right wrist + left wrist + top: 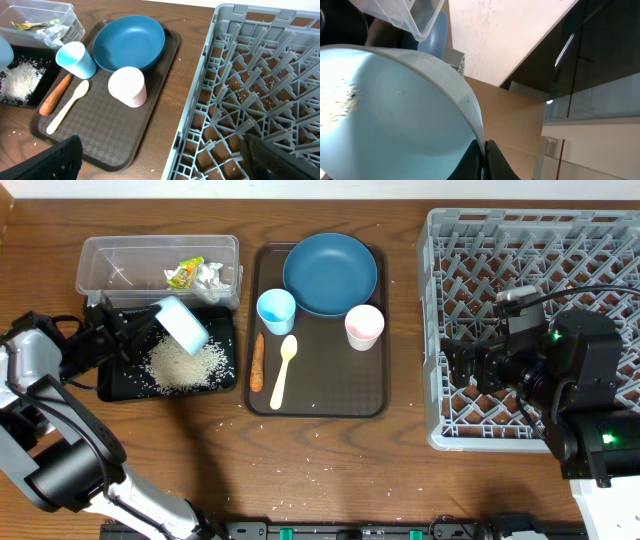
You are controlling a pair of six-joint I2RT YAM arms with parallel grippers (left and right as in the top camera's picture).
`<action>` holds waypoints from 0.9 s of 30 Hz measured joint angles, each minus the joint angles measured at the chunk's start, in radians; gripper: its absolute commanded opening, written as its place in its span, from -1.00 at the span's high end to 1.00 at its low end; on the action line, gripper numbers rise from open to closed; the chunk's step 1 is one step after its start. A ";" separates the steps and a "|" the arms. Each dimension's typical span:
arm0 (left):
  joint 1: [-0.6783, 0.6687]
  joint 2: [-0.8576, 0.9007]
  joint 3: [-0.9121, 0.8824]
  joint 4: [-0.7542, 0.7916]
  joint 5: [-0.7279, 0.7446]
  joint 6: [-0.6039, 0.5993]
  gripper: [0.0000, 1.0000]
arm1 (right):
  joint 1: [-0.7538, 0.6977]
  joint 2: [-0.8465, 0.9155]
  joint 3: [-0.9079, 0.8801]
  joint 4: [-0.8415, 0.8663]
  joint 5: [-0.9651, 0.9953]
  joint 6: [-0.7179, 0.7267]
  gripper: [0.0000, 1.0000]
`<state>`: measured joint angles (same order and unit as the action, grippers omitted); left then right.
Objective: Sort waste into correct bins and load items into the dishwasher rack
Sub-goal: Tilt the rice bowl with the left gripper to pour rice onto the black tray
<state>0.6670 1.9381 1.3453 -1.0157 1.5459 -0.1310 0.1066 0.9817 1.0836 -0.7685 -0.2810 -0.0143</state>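
White bowl, seemingly gripped, above rice.

Open desk strip separates serving tray from rack; blue cup, pink cup and plate crowd the tray's rear; front right bare.

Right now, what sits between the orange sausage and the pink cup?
The pale yellow spoon, lying close beside the sausage; past it the brown tray is bare up to the pink cup. The overhead view shows this clearly.
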 measured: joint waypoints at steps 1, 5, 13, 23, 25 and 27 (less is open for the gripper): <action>0.000 0.000 0.000 0.000 0.000 0.001 0.88 | 0.000 0.000 0.000 0.001 0.000 0.000 -0.98; 0.001 0.000 0.000 0.023 -0.017 0.005 0.88 | 0.000 0.000 0.000 0.002 0.000 0.000 -0.98; 0.005 0.000 -0.001 -0.022 -0.066 0.031 0.88 | 0.000 0.000 0.000 0.002 0.000 0.000 -0.98; -0.002 0.000 -0.002 -0.068 -0.056 0.081 0.88 | 0.000 0.000 0.000 0.006 0.000 0.000 -0.99; -0.010 0.000 -0.002 -0.065 -0.056 0.083 0.88 | 0.000 0.000 0.000 0.007 0.000 0.000 -0.99; -0.019 0.000 -0.002 -0.087 -0.055 0.084 0.88 | 0.000 0.000 0.000 0.006 0.000 0.000 -0.99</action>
<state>0.6476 1.9381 1.3437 -1.1030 1.4914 -0.0471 0.1066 0.9817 1.0836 -0.7620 -0.2810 -0.0143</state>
